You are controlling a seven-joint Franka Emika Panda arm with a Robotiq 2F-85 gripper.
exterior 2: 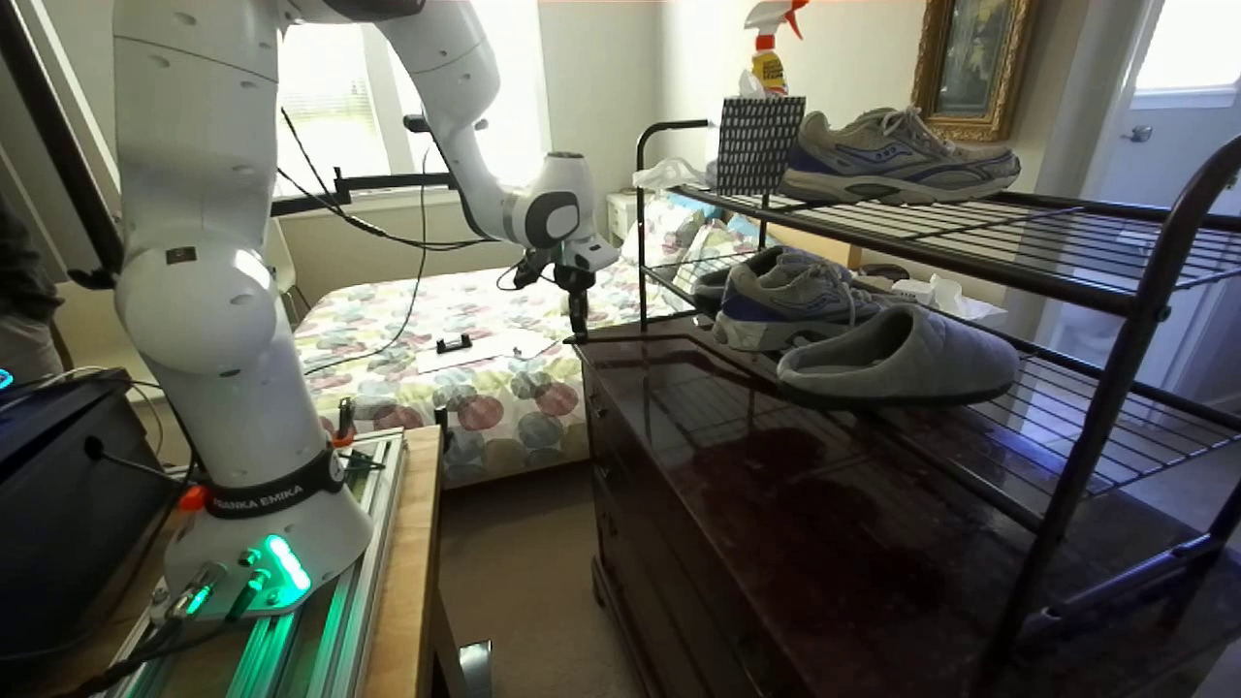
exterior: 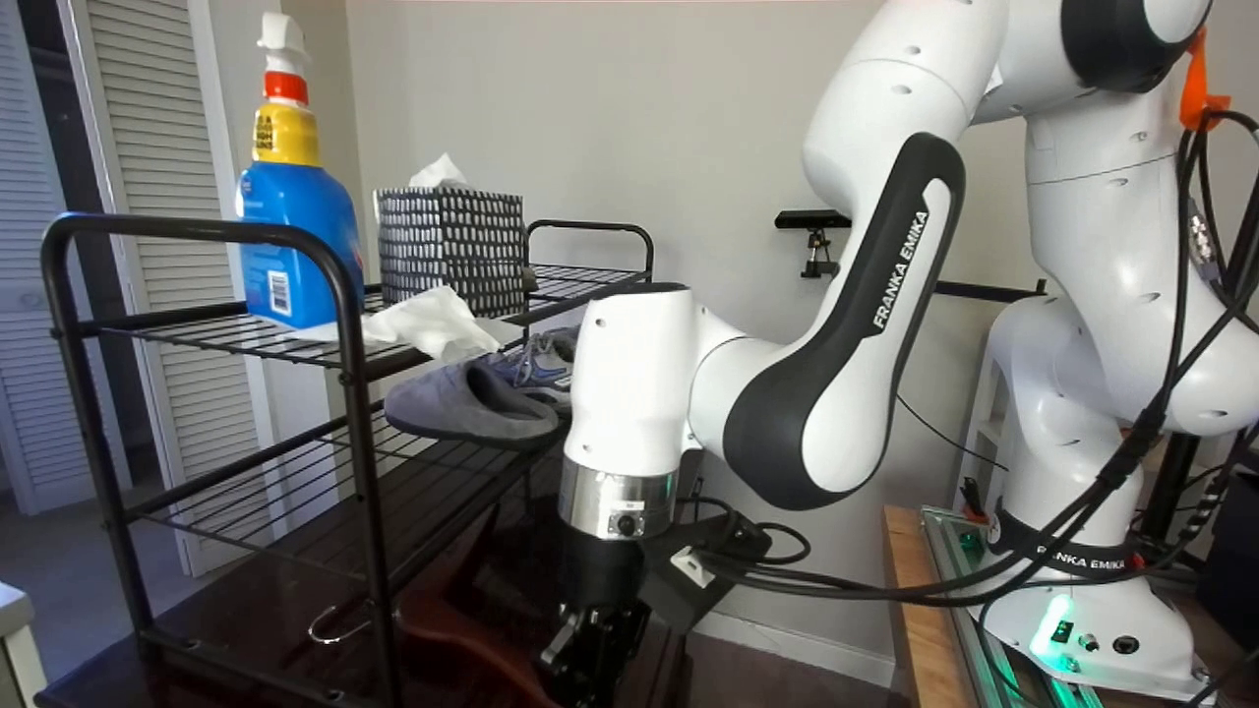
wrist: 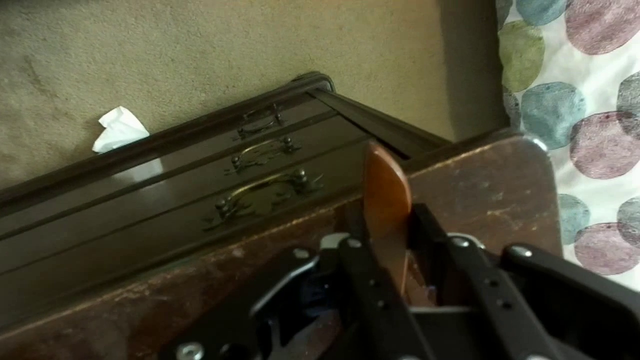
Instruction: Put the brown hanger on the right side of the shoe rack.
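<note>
The brown hanger (exterior: 462, 634) is low over the cabinet top; its metal hook (exterior: 339, 627) shows beside the rack's end post in an exterior view. A thin dark edge of it (exterior 2: 669, 338) shows in an exterior view. In the wrist view one rounded end of the hanger (wrist: 386, 185) sits between my fingers. My gripper (wrist: 389, 220) points down, with both fingertips against this end; it also shows in both exterior views (exterior: 575, 669) (exterior 2: 578, 334). The black shoe rack (exterior: 372, 511) (exterior 2: 1091, 436) stands on the cabinet, beside my gripper. I cannot tell whether the hanger touches the cabinet.
The glossy dark cabinet (exterior 2: 776, 543) ends under my gripper. A grey slipper (exterior: 462, 403) and sneakers (exterior 2: 785, 301) fill part of the middle shelf. A tissue box (exterior: 452, 246), a blue spray bottle (exterior: 300, 226) and a sneaker (exterior 2: 892, 160) stand on top. A bed (exterior 2: 475, 397) is beyond.
</note>
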